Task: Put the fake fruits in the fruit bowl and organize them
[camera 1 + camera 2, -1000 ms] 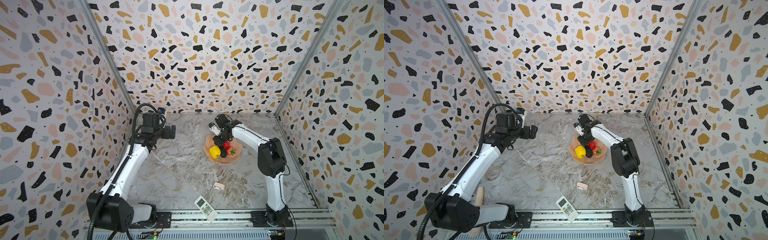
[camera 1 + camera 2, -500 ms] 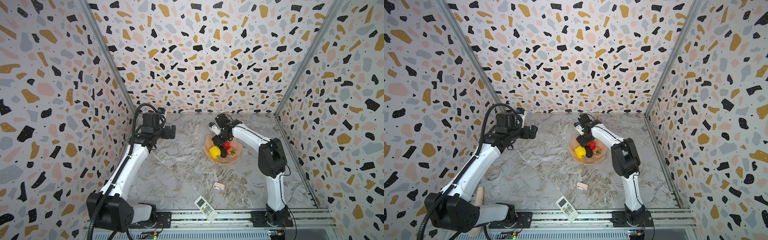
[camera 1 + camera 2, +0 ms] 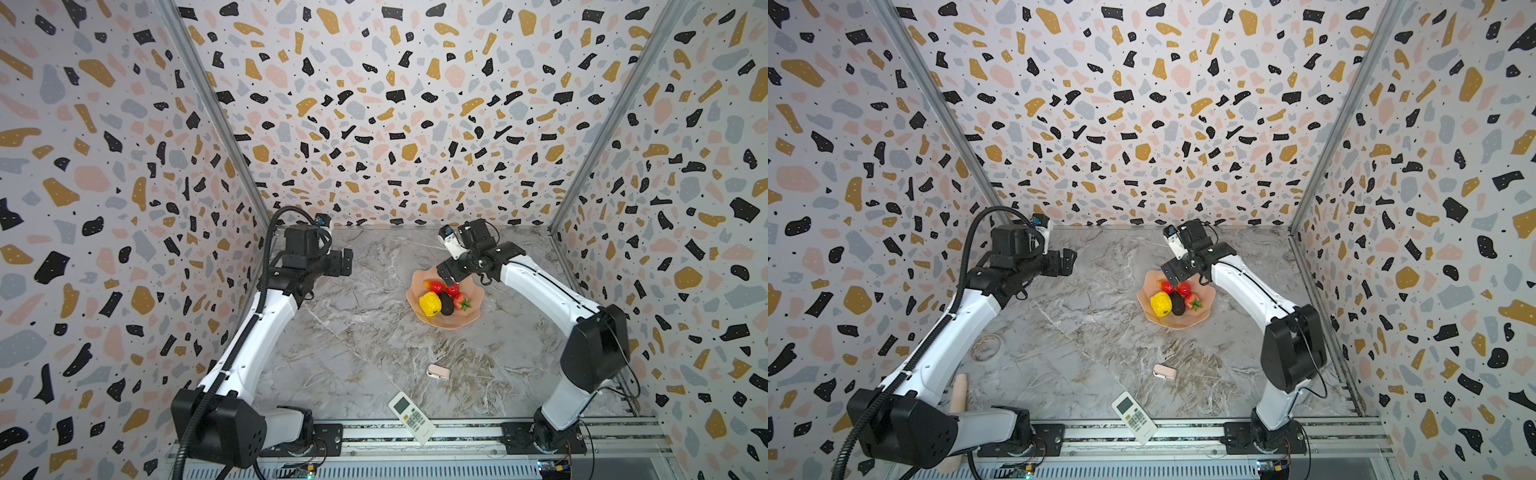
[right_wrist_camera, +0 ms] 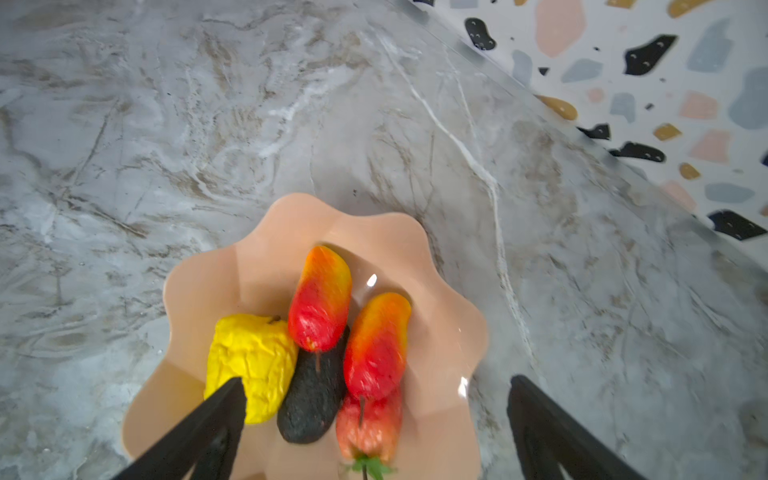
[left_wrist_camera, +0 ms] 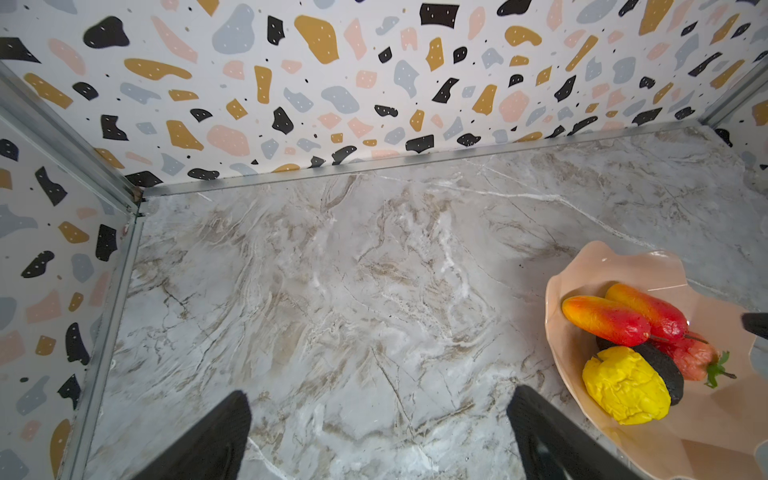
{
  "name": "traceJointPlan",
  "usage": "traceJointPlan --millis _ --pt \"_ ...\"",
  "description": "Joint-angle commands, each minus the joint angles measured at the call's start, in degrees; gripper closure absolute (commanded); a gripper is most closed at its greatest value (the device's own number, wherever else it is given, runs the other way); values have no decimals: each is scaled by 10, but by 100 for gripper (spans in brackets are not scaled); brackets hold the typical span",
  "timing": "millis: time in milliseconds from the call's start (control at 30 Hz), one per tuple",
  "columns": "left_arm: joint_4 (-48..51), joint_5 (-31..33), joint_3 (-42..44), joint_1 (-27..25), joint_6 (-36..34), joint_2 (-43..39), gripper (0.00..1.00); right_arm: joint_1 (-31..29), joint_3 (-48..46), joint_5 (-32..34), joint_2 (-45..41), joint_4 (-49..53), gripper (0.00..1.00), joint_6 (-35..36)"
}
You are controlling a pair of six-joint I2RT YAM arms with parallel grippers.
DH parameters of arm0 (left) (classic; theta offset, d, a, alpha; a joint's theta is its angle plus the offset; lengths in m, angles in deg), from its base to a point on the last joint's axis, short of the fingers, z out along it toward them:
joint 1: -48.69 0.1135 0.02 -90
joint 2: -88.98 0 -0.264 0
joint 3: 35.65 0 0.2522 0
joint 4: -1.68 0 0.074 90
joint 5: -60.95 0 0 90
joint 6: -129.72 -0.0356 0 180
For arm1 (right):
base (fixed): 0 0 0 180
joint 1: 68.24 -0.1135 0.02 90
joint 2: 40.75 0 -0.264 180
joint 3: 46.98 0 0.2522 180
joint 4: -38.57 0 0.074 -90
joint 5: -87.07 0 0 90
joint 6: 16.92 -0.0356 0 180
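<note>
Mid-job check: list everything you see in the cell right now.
bowl: one, pale pink, on table toward the back.
mangoes: two, red-yellow, in bowl.
lemon: one, yellow, in bowl.
avocado: one, blackish, in bowl.
strawberry: one, red, in bowl.
gadget: one, pale pink, on table nearer front.
remote: one, white, at front edge.
ring: one, translucent, on table by left arm.
rod: one, beige, beside left arm's base.
left gripper: one, black, open, over bare table.
right gripper: one, black, open, above bowl.

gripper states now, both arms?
Left gripper: open, empty.
Right gripper: open, holding nothing, above the fruit bowl.
</note>
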State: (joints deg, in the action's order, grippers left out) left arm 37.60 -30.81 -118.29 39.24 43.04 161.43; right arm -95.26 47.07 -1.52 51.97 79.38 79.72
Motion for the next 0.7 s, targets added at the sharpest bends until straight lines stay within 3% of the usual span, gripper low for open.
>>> traceJointPlan --millis 0,200,267,333,500,667 --pt "-106 82 51 -3 51 -49 1 40 -137 34 -140 -191 1 -38" --pt "-275 247 237 -3 119 -143 0 95 -521 138 -410 -599 1 -35" --pt "-333 276 303 -3 125 -170 0 94 -617 193 -470 -678 1 -34" --pt "-389 304 359 -3 125 -187 0 95 -673 241 -503 -692 1 -45" --pt "-496 380 456 -3 103 -180 1 94 -748 294 -485 -741 1 -84" --pt "-618 414 511 -3 57 -107 0 99 -771 335 -344 -887 1 -66"
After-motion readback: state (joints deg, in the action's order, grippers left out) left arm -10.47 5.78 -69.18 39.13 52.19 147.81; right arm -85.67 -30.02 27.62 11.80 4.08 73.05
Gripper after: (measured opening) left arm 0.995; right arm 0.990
